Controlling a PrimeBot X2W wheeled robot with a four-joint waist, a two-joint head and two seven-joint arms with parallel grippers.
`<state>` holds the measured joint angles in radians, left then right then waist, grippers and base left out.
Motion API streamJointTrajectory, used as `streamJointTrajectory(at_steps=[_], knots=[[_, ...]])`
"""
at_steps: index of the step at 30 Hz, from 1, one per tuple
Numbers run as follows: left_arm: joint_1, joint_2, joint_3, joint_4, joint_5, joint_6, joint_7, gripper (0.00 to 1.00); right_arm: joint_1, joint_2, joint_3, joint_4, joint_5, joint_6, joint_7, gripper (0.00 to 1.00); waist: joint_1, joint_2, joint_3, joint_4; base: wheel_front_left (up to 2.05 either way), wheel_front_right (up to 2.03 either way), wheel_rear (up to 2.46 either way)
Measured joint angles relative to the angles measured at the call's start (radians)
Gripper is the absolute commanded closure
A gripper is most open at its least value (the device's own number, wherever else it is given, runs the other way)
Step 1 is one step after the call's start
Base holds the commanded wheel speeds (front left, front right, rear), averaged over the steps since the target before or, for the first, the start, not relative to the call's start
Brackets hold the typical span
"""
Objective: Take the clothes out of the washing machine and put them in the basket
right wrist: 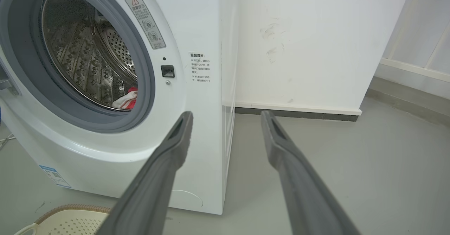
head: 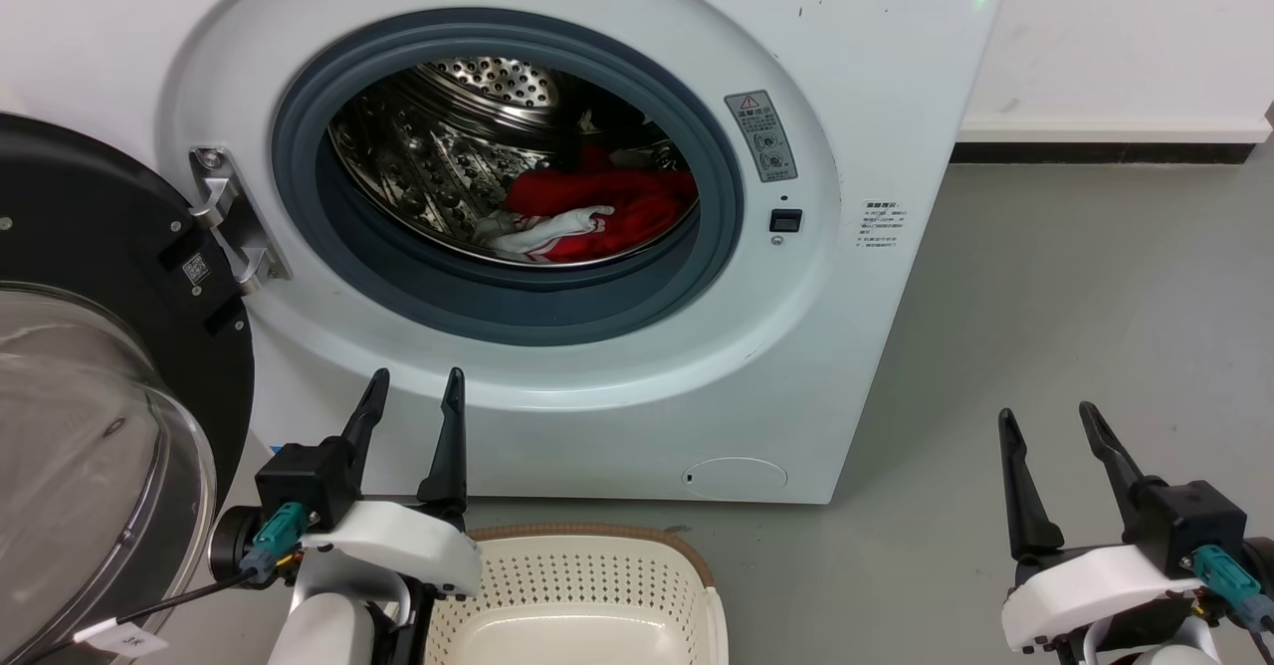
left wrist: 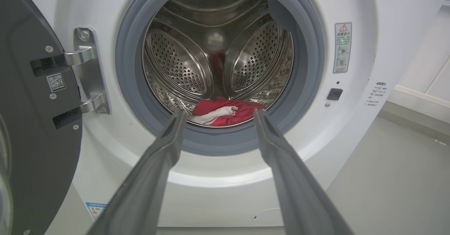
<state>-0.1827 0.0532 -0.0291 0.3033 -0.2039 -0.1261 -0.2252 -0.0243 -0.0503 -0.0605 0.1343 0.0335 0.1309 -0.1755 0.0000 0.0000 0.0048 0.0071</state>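
1. The left gripper has its jaws wide apart and holds nothing. Its fingers point up at the front of the washer, below the round opening.
2. The right gripper is also wide and empty. It hangs over bare floor to the right of the washer, well apart from it.
3. The floor is smooth grey. Behind it stands a white wall with a dark skirting along its foot.
4. The basket sits on the floor just in front of the washer, between the grippers and beside the left arm. It is cream and perforated, with a brown rim.
5. The clothes lie in a low heap at the bottom of the drum, near its front lip. They are red fabric with a white piece lying across the front.
6. The drum is shiny perforated steel, framed by a thick grey ring set in the white front.
7. The door is swung fully open to the left on a metal hinge. Its black rim and glass bowl are close beside the left arm.
8. In the left wrist view the opening faces the left fingers straight on, with the clothes seen between the tips.
9. Right of the washer, open floor runs to the wall.
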Motion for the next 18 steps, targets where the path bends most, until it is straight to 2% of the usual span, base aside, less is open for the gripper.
streamJointTrajectory(at_steps=[18], knots=[[-0.01, 0.0, 0.007, 0.021, 0.124, 0.004, -0.034, 0.0, 0.004, 0.0, 0.003, -0.006, -0.124, 0.0, -0.012, 0.0, 0.0, 0.0, 0.005, 0.001, 0.0, 0.0, 0.0]])
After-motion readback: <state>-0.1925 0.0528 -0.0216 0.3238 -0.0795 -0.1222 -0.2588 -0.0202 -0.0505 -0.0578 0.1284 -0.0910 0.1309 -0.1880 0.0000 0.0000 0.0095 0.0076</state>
